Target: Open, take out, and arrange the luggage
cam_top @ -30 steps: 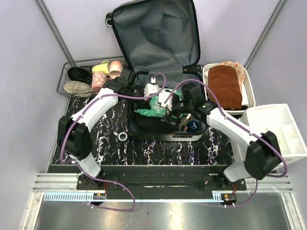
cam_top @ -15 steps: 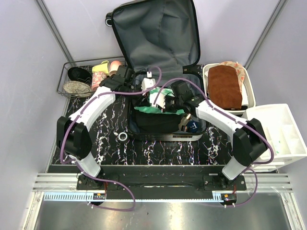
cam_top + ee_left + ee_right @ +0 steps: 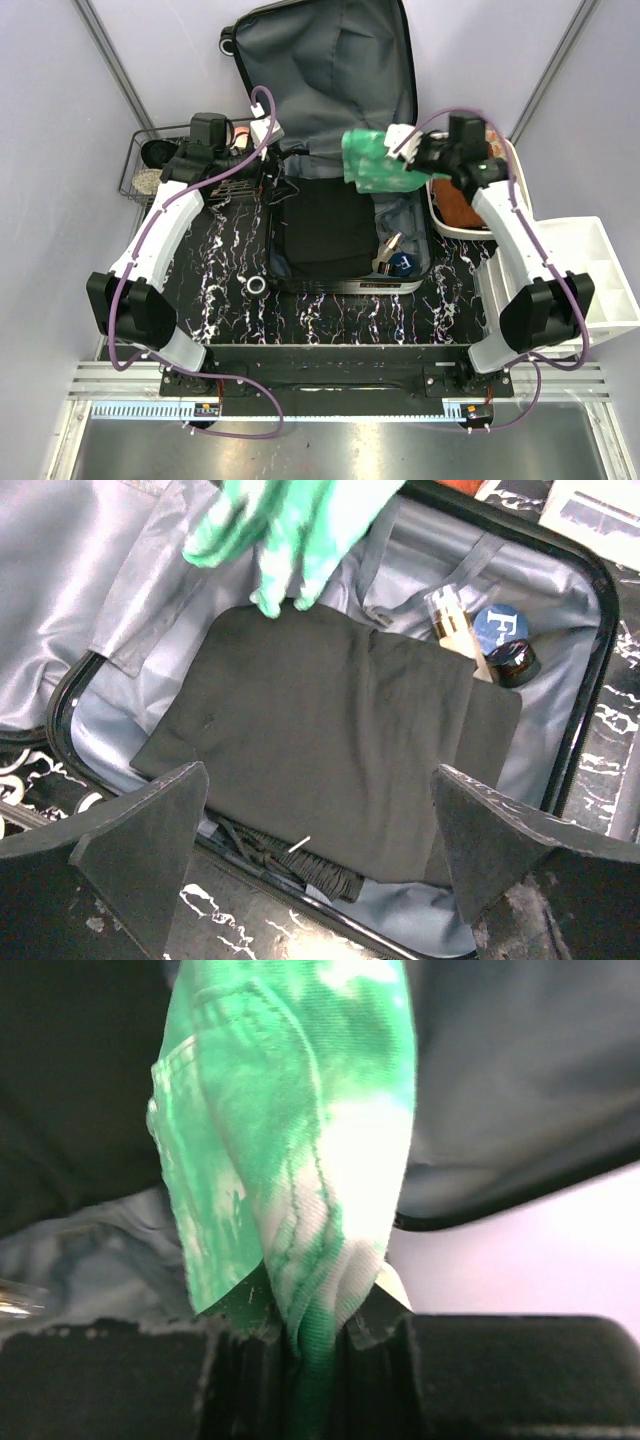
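Both arms lifted out of case since one second back. Right gripper point(image 3: 415, 150) pinches green-and-white tie-dye garment point(image 3: 375, 165), dangling over open grey-lined hard-shell luggage point(image 3: 330, 70), mid-table, lid propped up. Left gripper point(image 3: 318, 780) jaws spread wide, empty. Take-out step. Next: swing garment right, probably into half-hidden white plastic bin point(image 3: 450, 228), then release. Folded black cloth point(image 3: 322, 235) not yet out.

Green garment point(image 3: 375, 165): lifted out of luggage point(image 3: 330, 80), now hanging from right gripper point(image 3: 415, 152), far right. Left gripper point(image 3: 258, 172): released, opened wide, withdrawn left. Black garment point(image 3: 322, 232): uncovered.
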You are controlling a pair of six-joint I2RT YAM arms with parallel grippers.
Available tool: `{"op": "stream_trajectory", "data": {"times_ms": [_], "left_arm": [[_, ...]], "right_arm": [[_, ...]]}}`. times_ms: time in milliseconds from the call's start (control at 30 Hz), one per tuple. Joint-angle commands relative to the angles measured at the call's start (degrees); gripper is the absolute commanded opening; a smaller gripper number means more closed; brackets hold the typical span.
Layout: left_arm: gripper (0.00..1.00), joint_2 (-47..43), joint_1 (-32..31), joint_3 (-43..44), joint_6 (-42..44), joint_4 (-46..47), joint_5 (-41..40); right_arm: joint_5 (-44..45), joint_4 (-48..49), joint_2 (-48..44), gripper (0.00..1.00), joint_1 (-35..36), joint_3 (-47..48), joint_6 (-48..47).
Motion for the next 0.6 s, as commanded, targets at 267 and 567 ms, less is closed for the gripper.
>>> {"op": "stream_trajectory", "data": {"times_ms": [267, 567], "left_arm": [[0.99, -0.9, -0.4, -0.2, -5.8, 4.0, 6.4], [0.99, 1.6, -0.3, -0.2, -7.1, 3.6, 6.2]], "right_arm": [[-18.2, 5.1, 6.2, 0.00, -25.5, 25.6, -7.4], [-24.8, 13.6, 29.8, 0.00, -31.9, 47.1, -6.3]]}}
